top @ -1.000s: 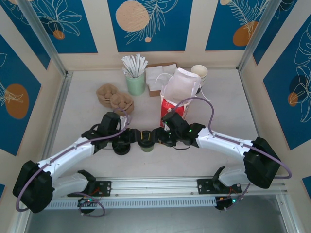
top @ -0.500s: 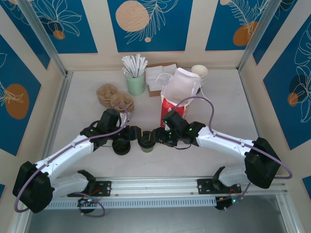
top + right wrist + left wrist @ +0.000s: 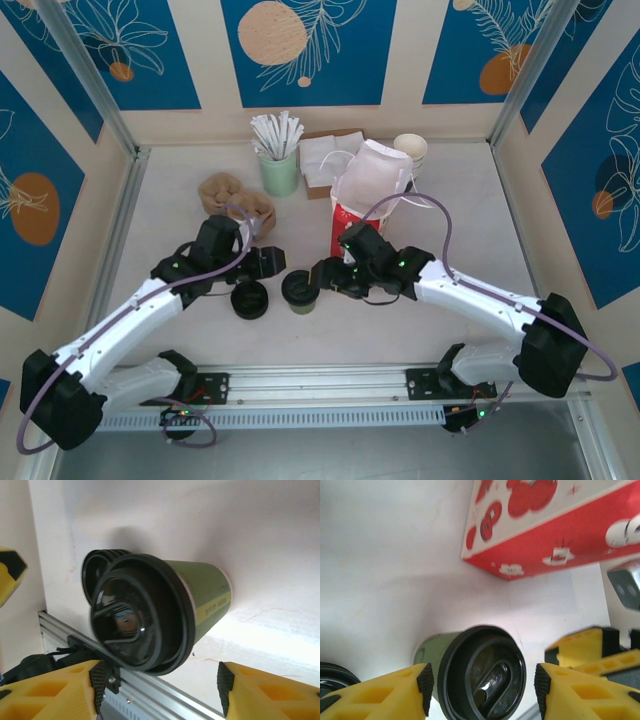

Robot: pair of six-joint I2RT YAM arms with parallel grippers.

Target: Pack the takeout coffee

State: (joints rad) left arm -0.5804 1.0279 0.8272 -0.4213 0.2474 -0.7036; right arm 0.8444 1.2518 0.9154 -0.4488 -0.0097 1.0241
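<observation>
The takeout coffee [image 3: 298,290], olive-green with a black lid, stands on the white table near the front. In the left wrist view the coffee [image 3: 475,675] sits below and between the spread fingers of my open left gripper [image 3: 482,690]. My open right gripper [image 3: 160,687] looks at the coffee's lid [image 3: 135,620] from close by, not touching. From above, the left gripper [image 3: 268,262] hovers up-left of the cup and the right gripper [image 3: 322,277] just to its right. The red bag [image 3: 362,195] stands open behind the right gripper.
A low black round piece [image 3: 249,299] lies left of the cup. Brown pulp carriers [image 3: 238,200], a mint holder of white sticks [image 3: 279,165], napkins [image 3: 320,155] and white paper cups [image 3: 411,148] line the back. A metal rail [image 3: 330,380] runs along the near edge.
The left gripper has drawn back up and to the left, away from the cup. The right gripper has risen slightly. The cup stays in place.
</observation>
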